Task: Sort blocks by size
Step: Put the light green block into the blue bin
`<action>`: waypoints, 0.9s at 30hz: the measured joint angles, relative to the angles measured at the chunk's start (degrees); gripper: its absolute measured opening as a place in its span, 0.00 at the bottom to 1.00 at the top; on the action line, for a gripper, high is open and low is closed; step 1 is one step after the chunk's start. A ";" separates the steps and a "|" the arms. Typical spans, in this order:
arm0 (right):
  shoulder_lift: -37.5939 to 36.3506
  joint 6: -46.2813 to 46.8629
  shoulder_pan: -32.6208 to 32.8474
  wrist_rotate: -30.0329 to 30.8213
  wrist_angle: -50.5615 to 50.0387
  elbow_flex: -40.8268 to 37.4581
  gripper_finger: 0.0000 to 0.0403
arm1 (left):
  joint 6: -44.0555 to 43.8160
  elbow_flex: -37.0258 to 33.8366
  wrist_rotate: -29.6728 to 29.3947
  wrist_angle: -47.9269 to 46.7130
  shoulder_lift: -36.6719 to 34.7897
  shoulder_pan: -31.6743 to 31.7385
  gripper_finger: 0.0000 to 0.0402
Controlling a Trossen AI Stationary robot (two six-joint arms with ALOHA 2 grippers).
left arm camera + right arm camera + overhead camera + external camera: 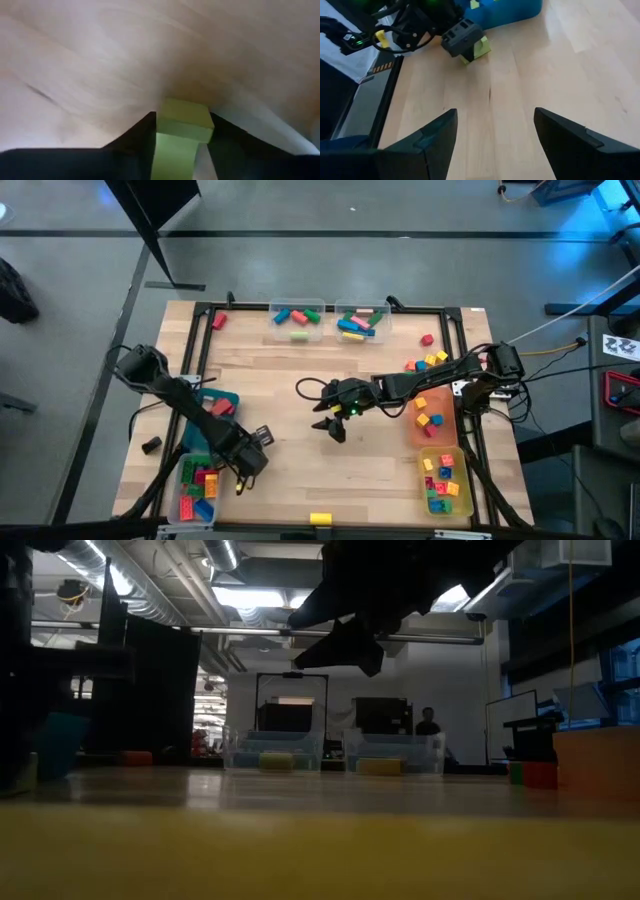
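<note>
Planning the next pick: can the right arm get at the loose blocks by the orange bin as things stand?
Probably yes. The right tool hangs open and empty at mid-table; the loose blocks lie on open wood beside the orange bin, with nothing across the path.

Overhead shot is evenly lit, soft shadows under the arms on the table [300, 410], plus a blue glow in the far right corner of the floor. The table-level view is way darker: ceiling lights [250, 595] blow out and everything under them goes to silhouette, near tabletop is pure blur. Left wrist camera is soft all over, the green block [184, 120] looks smeared, probably too close. Right wrist camera is bright, with a pale sheen on the wood.
</note>
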 joint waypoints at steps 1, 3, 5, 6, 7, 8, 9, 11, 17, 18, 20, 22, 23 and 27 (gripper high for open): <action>0.00 -0.01 0.00 -0.42 -0.02 0.00 0.66 | -1.12 0.01 -0.13 0.50 -0.05 0.24 0.32; 0.00 0.00 0.00 -1.06 -0.02 0.00 0.66 | -2.88 0.46 -0.19 0.95 -0.04 0.72 0.29; 0.00 0.00 0.00 -1.07 -0.03 0.00 0.66 | -4.12 1.16 -0.24 0.72 -0.04 1.05 0.29; 0.00 0.00 0.00 -1.07 -0.01 0.00 0.66 | -4.32 1.60 -0.23 0.76 -0.08 1.16 0.29; 0.00 0.00 0.00 -1.05 -0.03 0.00 0.66 | -4.39 2.00 -0.20 0.75 -0.18 1.18 0.29; 0.00 0.00 0.00 -1.06 -0.03 0.00 0.66 | -4.40 2.47 -0.19 0.60 -0.32 1.17 0.29; 0.00 0.00 0.00 -1.08 -0.01 0.00 0.66 | -4.39 3.05 -0.23 0.39 -0.46 1.10 0.29; 0.00 0.00 0.00 -1.06 -0.03 0.00 0.66 | -4.34 4.43 -0.88 0.19 -0.90 1.06 0.29; 0.00 0.10 0.00 -1.08 -0.04 0.00 0.66 | -9.26 10.50 -7.59 -6.46 -2.42 1.07 0.29; 0.00 0.38 0.00 -1.18 -0.05 0.00 0.66 | -10.79 11.80 -8.92 -9.67 -2.47 1.07 0.29; 0.00 1.28 0.07 -2.34 -0.08 0.00 0.66 | -14.28 14.39 -10.36 -16.68 -2.47 1.07 0.30; 0.00 1.96 0.41 -3.20 -0.12 0.00 0.66 | -18.67 16.49 -10.83 -24.26 -2.48 1.07 0.30; 0.00 1.96 0.60 -3.49 -0.13 0.00 0.66 | -21.27 17.20 -10.83 -27.57 -2.51 1.02 0.30; 0.00 1.95 2.51 -3.55 -0.12 0.00 0.66 | -32.19 18.53 -10.39 -40.31 -2.54 0.85 0.30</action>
